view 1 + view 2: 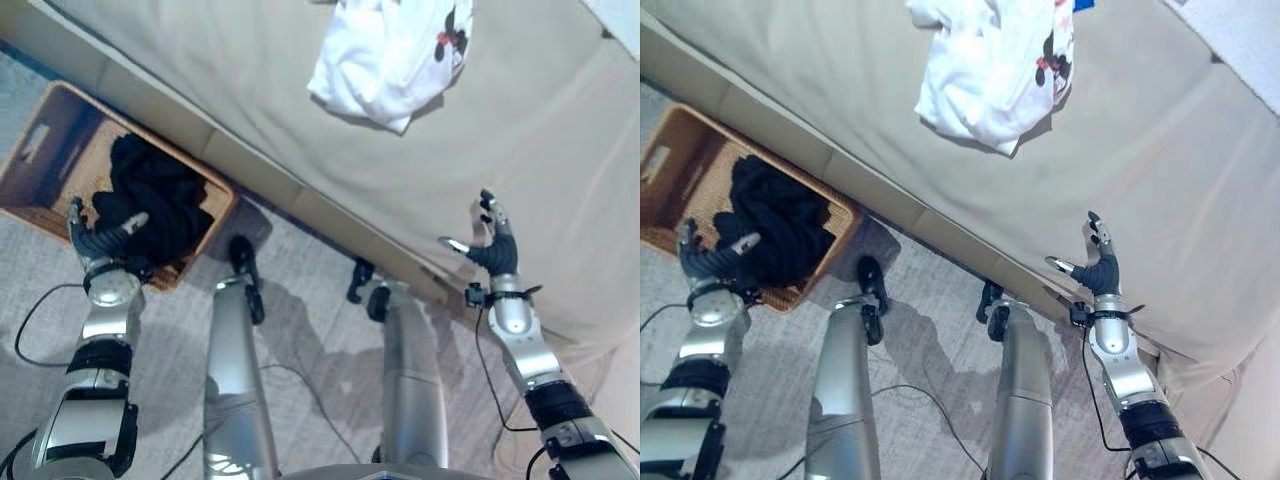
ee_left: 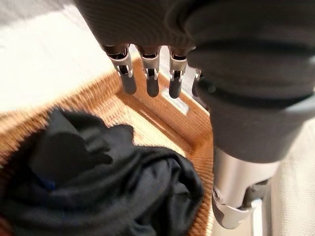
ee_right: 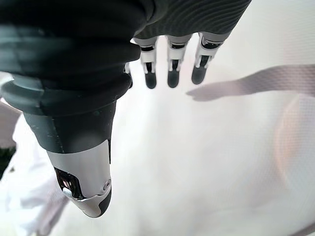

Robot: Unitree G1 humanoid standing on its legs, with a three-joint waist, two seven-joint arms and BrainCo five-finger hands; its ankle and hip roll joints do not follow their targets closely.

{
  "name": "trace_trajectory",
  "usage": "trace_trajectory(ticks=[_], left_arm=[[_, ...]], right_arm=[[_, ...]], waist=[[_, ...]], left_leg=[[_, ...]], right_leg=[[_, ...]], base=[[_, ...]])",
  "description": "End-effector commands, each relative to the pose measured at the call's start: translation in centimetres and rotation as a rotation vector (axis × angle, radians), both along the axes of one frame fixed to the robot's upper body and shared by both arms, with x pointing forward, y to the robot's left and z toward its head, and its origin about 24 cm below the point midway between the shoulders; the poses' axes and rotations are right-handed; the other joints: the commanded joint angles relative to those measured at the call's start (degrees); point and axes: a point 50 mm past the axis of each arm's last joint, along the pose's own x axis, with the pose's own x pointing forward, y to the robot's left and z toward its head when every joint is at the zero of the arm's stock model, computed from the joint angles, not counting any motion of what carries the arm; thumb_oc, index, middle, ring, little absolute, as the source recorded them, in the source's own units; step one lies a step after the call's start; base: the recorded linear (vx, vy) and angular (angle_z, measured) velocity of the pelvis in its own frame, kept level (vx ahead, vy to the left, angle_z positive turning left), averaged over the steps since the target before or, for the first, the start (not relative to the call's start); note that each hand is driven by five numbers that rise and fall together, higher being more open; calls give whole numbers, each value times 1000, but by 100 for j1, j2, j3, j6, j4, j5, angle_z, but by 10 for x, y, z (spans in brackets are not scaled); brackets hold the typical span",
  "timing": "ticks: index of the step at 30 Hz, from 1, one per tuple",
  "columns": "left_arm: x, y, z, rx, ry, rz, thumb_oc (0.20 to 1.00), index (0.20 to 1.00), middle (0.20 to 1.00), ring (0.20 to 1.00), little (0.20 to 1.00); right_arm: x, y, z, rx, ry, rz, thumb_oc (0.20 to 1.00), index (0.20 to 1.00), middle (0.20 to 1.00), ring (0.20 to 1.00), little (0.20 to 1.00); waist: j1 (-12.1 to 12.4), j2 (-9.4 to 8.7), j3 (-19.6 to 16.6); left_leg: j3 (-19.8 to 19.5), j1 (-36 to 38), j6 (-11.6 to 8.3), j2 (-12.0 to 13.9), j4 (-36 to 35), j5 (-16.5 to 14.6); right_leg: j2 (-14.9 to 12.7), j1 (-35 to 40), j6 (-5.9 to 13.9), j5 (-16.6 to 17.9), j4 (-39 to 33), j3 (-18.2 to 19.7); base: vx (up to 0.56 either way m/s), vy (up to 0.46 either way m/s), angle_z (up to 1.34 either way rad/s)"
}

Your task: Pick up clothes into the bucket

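Note:
A white garment (image 1: 395,55) with a small red and black print lies crumpled on the beige bed (image 1: 300,110) at the far side. A woven basket (image 1: 40,150) stands on the floor at the left and holds a black garment (image 1: 155,205). My left hand (image 1: 100,240) hovers at the basket's near rim, open, with nothing in it; the black garment (image 2: 98,182) lies just past its fingers (image 2: 150,81). My right hand (image 1: 493,245) is raised over the bed's near part, open and empty, well short of the white garment.
The bed's padded edge (image 1: 260,175) runs diagonally between the basket and the mattress. Grey carpet (image 1: 320,340) covers the floor in front of it.

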Motion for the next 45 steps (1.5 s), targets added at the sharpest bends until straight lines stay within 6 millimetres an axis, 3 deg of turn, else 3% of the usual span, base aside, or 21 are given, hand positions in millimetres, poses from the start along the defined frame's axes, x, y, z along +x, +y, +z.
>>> trace_trajectory(ticks=[1, 8, 11, 13, 15, 17, 23, 28, 32, 36, 41, 45], left_arm=[[-16, 3, -20, -9, 31, -3, 1000, 1000, 1000, 1000, 1000], [-28, -9, -19, -82, -162, -9, 1000, 1000, 1000, 1000, 1000], [-34, -22, -9, -63, -274, -67, 1000, 1000, 1000, 1000, 1000], [-36, -31, -3, -62, -331, -119, 1000, 1000, 1000, 1000, 1000], [-40, -49, 9, -48, -402, -238, 1000, 1000, 1000, 1000, 1000], [-40, -56, 13, -30, -417, -283, 1000, 1000, 1000, 1000, 1000], [-41, -93, 12, -70, -411, -521, 1000, 1000, 1000, 1000, 1000], [-37, -130, -8, -128, -318, -690, 1000, 1000, 1000, 1000, 1000], [-33, -144, -15, -151, -280, -756, 1000, 1000, 1000, 1000, 1000], [-34, -164, -36, -176, -182, -804, 1000, 1000, 1000, 1000, 1000], [-40, -171, -50, -215, -120, -817, 1000, 1000, 1000, 1000, 1000], [-49, -171, -56, -189, -74, -847, 1000, 1000, 1000, 1000, 1000]], right_arm=[[-5, -17, 11, -27, -45, -31, 1000, 1000, 1000, 1000, 1000], [-7, -23, 12, -20, -61, -73, 1000, 1000, 1000, 1000, 1000], [-11, -28, 8, -14, -55, -99, 1000, 1000, 1000, 1000, 1000], [-14, -30, 3, -2, -44, -105, 1000, 1000, 1000, 1000, 1000], [-20, -33, -1, 9, -30, -111, 1000, 1000, 1000, 1000, 1000], [-21, -32, -2, 10, -29, -104, 1000, 1000, 1000, 1000, 1000], [-20, -21, -9, 41, 4, -33, 1000, 1000, 1000, 1000, 1000], [-4, 9, -10, 44, 30, 79, 1000, 1000, 1000, 1000, 1000], [5, 27, -12, 42, 46, 131, 1000, 1000, 1000, 1000, 1000], [15, 47, -16, -18, 85, 169, 1000, 1000, 1000, 1000, 1000], [18, 54, -22, -35, 119, 168, 1000, 1000, 1000, 1000, 1000], [20, 54, -15, -74, 94, 160, 1000, 1000, 1000, 1000, 1000]], waist=[[8, 285, -252], [174, 290, -179], [279, 274, -133], [335, 253, -96], [381, 239, -54], [393, 240, -37], [415, 244, -168], [375, 267, -472], [358, 276, -622], [324, 302, -836], [329, 339, -970], [385, 384, -932]], left_leg=[[-394, 598, -114, 2, -1051, 296], [-304, 1511, -149, -100, -1779, 516], [-267, 2089, -169, -150, -2165, 636], [-234, 2506, -169, -166, -2417, 685], [-175, 3013, -141, -193, -2755, 933], [-167, 3229, -150, -185, -2869, 957], [-27, 4431, -225, -133, -3412, 1024], [152, 5366, -273, -46, -3740, 971], [241, 5713, -292, -28, -3912, 988], [351, 6089, -304, -23, -4112, 974], [357, 6254, -315, -9, -4211, 985], [335, 6187, -309, -17, -4161, 976]], right_leg=[[93, 277, 330, 729, -548, -19], [3, 1095, 409, 963, -1158, -95], [-6, 1682, 446, 1102, -1568, -167], [-7, 2086, 474, 1216, -1853, -217], [-61, 2654, 422, 1517, -2317, -353], [-57, 2893, 432, 1555, -2473, -374], [-29, 4120, 486, 1750, -3250, -484], [91, 4968, 505, 1809, -3778, -460], [135, 5233, 508, 1808, -3948, -416], [205, 5510, 509, 1770, -4081, -372], [259, 5628, 500, 1744, -4132, -342], [255, 5574, 499, 1713, -4086, -348]], base=[[0, 0, 0], [-3, 2, 4], [21, -7, 7], [0, 4, 3], [-5, 4, -2], [64, 0, -2], [118, 2, -6], [134, -23, -19], [77, -27, -18], [94, -56, -7], [55, -44, -5], [-11, -30, -1]])
